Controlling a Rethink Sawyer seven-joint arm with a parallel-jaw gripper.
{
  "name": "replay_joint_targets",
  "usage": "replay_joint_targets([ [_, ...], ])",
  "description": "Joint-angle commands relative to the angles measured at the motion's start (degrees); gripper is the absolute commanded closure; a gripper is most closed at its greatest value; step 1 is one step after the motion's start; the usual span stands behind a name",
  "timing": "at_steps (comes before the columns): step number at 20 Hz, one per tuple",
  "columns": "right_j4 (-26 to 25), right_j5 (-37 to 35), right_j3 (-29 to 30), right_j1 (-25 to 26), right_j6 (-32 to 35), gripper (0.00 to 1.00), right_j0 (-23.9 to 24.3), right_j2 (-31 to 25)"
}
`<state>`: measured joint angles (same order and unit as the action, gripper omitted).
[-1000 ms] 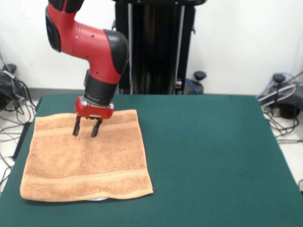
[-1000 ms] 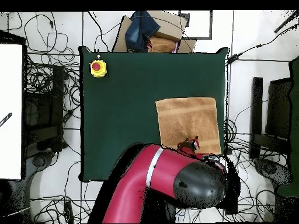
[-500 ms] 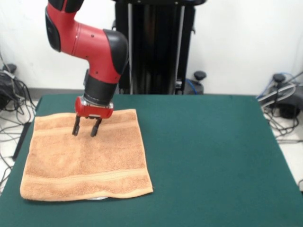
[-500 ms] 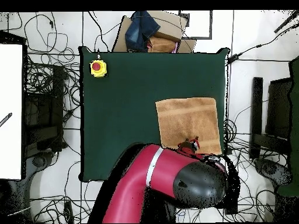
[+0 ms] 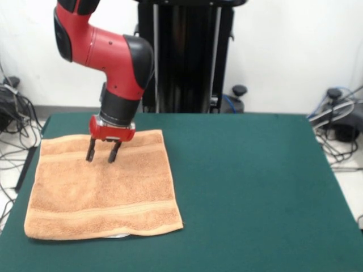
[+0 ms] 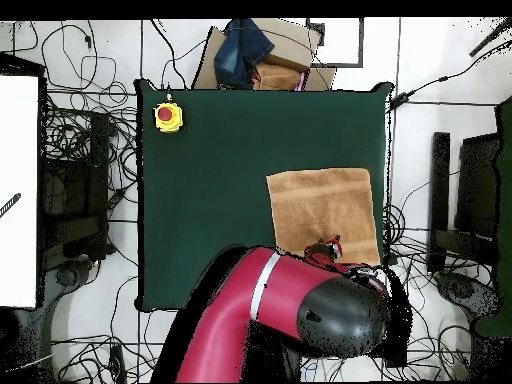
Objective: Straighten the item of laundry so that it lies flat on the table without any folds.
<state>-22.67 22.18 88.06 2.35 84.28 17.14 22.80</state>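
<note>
The peach-orange towel (image 5: pixel 102 192) lies spread out flat on the dark green table (image 5: pixel 249 187), at the table's left side in the front view. Woven bands run near its far and near edges. In the overhead view the towel (image 6: pixel 322 205) lies at the table's right edge. My gripper (image 5: pixel 102 156) hangs open over the towel's far part, its two dark fingers (image 5: pixel 91 152) pointing down, tips at or just above the cloth. It holds nothing. In the overhead view the gripper (image 6: pixel 322 246) shows at the towel's near edge, mostly hidden by the arm.
A yellow box with a red button (image 6: pixel 167 117) sits at the table's far left corner in the overhead view. Cables and equipment lie on the floor around the table. A cardboard box with dark cloth (image 6: pixel 255 55) stands beyond the table's far edge.
The gripper has drifted very slightly to the left. The towel's near right corner has barely shifted.
</note>
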Motion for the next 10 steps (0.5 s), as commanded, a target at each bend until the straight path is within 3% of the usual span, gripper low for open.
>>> replay_joint_targets([
  [1,-0.1,-19.6,7.1,10.7,5.3,0.00,0.5,-1.4],
  [10,-0.7,-20.9,8.6,10.0,4.8,0.00,0.4,-0.8],
])
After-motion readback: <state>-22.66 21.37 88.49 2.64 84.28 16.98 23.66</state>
